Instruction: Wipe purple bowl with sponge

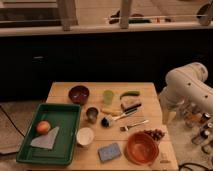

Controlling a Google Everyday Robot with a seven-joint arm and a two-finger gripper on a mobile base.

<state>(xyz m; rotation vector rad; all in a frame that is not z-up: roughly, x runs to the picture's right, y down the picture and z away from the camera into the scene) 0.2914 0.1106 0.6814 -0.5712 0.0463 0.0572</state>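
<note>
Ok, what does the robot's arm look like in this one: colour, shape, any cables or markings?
The arm is white to cream, made of thick, smooth, rounded tubular segments with bulbous joints. No cables can be made out on it, but there are small dark round dots. The gripper is partly in view: it points down beside the right edge of the wooden table.
</note>
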